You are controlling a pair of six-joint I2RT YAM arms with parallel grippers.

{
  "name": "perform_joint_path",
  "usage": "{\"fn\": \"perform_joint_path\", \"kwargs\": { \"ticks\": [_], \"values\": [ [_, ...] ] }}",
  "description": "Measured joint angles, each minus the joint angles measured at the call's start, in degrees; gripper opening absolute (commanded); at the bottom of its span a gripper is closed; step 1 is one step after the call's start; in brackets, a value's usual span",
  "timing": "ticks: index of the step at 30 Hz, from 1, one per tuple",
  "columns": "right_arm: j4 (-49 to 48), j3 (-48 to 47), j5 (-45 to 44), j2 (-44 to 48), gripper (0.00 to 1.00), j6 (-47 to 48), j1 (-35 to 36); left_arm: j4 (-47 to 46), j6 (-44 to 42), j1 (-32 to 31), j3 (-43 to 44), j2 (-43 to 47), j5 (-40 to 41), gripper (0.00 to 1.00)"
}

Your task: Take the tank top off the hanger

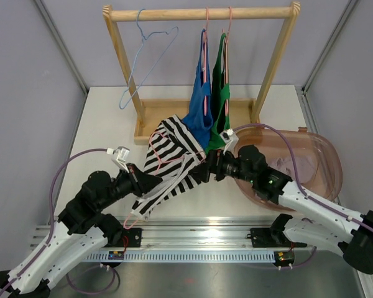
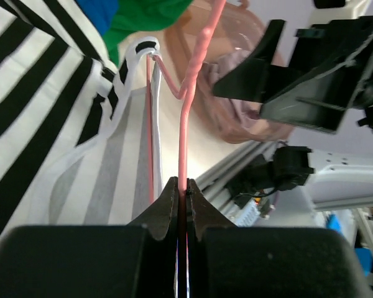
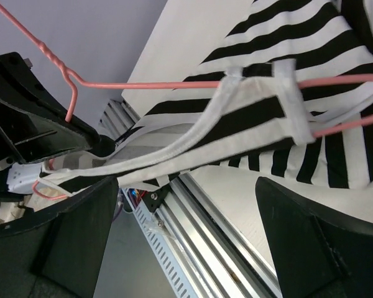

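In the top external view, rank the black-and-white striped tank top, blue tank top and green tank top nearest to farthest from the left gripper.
1. Black-and-white striped tank top, draped beside the left gripper.
2. Blue tank top, hanging on the wooden rack behind.
3. Green tank top, hanging right of the blue one.

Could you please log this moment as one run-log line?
left gripper shut on pink hanger | right gripper open | striped tank top on hanger
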State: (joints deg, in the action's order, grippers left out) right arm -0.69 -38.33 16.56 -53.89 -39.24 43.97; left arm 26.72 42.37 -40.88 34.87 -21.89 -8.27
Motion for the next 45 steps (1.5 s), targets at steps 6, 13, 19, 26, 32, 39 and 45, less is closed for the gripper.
{"fn": "perform_joint_path", "kwargs": {
  "ticks": [6, 13, 19, 26, 32, 39, 45],
  "values": [
    [-1.22, -3.8, -12.72, -9.7, 0.88, 3.19, 10.03, -4.35, 5.81, -0.04, -6.4, 4.31, -3.48, 0.0],
    [2.71, -8.52, -26.49, -15.1, 0.66, 6.62, 13.2, -5.46, 7.43, -0.09, -6.82, 4.66, -4.57, 0.0],
    [6.27, -9.33, -34.34, -15.26, 0.64, 8.52, 13.22, -5.35, 7.13, -0.09, -5.57, 4.39, -4.46, 0.0],
    [8.96, -9.33, -38.23, -15.82, 0.4, 9.44, 13.25, -5.42, 7.02, -0.09, -4.9, 3.61, -4.39, 0.0],
    [10.43, -9.33, -40.5, -16.52, 0.0, 10.32, 13.29, -4.04, 6.1, -0.09, -3.63, 2.95, -3.89, 0.0],
    [15.96, -11.02, -45.88, -16.33, 0.0, 10.97, 9.35, -0.26, 1.31, -0.09, -0.37, 1.09, -6.62, 0.0],
    [19.04, -12.7, -45.86, -15.91, 0.0, 10.91, 4.15, 2.1, -2.54, -0.09, 1.92, 2.21, -9.77, 0.0]
  ]
}}
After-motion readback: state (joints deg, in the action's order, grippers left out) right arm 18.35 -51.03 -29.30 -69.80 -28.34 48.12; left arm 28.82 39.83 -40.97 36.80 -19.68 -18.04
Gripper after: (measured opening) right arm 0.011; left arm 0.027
